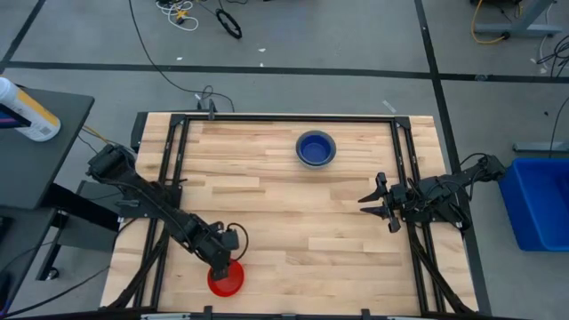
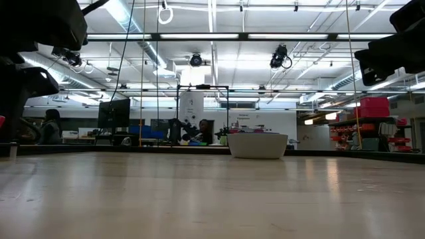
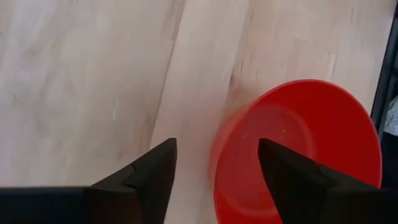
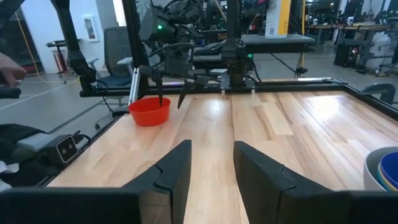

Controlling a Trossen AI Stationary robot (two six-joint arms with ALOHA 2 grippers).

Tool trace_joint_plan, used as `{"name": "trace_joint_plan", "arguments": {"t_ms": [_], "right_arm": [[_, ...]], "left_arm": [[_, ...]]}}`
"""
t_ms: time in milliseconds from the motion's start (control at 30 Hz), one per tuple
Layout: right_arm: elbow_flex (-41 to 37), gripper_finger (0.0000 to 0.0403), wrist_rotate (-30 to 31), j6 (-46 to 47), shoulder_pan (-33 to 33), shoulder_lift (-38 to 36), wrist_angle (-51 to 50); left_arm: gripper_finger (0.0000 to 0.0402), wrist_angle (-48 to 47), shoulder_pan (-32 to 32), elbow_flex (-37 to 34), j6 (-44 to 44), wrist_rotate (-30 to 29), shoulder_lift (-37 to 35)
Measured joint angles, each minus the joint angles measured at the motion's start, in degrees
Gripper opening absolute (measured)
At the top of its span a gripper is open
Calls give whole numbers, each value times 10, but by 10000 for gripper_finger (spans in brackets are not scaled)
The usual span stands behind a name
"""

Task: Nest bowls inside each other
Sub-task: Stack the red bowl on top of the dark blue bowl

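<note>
A red bowl (image 1: 226, 279) stands on its base near the table's near left edge. My left gripper (image 3: 217, 152) is open and points down over the bowl's left rim, one finger (image 3: 292, 177) above the bowl's hollow and the other (image 3: 152, 180) outside it over the wood. Whether a finger touches the bowl, I cannot tell. A stack of bowls (image 1: 316, 148), grey outside and dark blue inside, stands at the far middle of the table and also shows in the low view (image 2: 257, 145). My right gripper (image 1: 377, 204) waits open and level at the table's right side.
Black frame rails (image 1: 284, 117) run around the table, one just in front of the red bowl. A blue bin (image 1: 539, 201) stands beyond the right edge. A white bottle (image 1: 27, 110) stands on a side table at the far left. Bare wood lies between the two bowl spots.
</note>
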Motion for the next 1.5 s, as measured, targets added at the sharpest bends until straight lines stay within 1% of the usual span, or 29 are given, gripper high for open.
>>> {"name": "trace_joint_plan", "arguments": {"t_ms": [100, 233, 400, 567, 633, 767, 933, 1000, 1067, 1167, 1233, 1300, 1367, 1433, 1500], "right_arm": [[0, 130, 0, 0, 0, 0, 0], [0, 129, 0, 0, 0, 0, 0], [0, 129, 0, 0, 0, 0, 0], [0, 129, 1, -2, 0, 0, 0], [0, 128, 1, -2, 0, 0, 0], [0, 131, 1, -2, 0, 0, 0], [0, 129, 1, -7, 0, 0, 0], [0, 130, 2, -10, 0, 0, 0], [0, 131, 2, -12, 0, 0, 0], [0, 129, 2, -18, 0, 0, 0], [0, 128, 1, -21, 0, 0, 0], [0, 130, 2, -22, 0, 0, 0], [0, 131, 2, -26, 0, 0, 0], [0, 130, 2, -26, 0, 0, 0], [0, 129, 2, -26, 0, 0, 0]], "left_arm": [[201, 4, 0, 0, 4, 2, 0], [142, 5, -3, 0, 14, 0, 0], [71, 5, -14, 0, 15, -23, 1], [19, 6, -20, 0, 22, -28, 1], [8, 7, -21, 0, 30, -28, 1], [5, 8, -21, 0, 39, -37, 1], [3, 15, 2, 0, 58, -97, -1], [3, 28, 24, 0, 82, -119, -5], [2, 50, 53, 0, 127, -137, -4], [2, 110, 110, 0, 221, -161, -4], [1, 160, 158, 0, 297, -164, -4], [1, 220, 211, 0, 375, -152, -4], [1, 274, 268, 4, 450, -121, -4], [1, 306, 330, 13, 504, -86, -4], [1, 318, 394, 29, 546, -51, -4]]}}
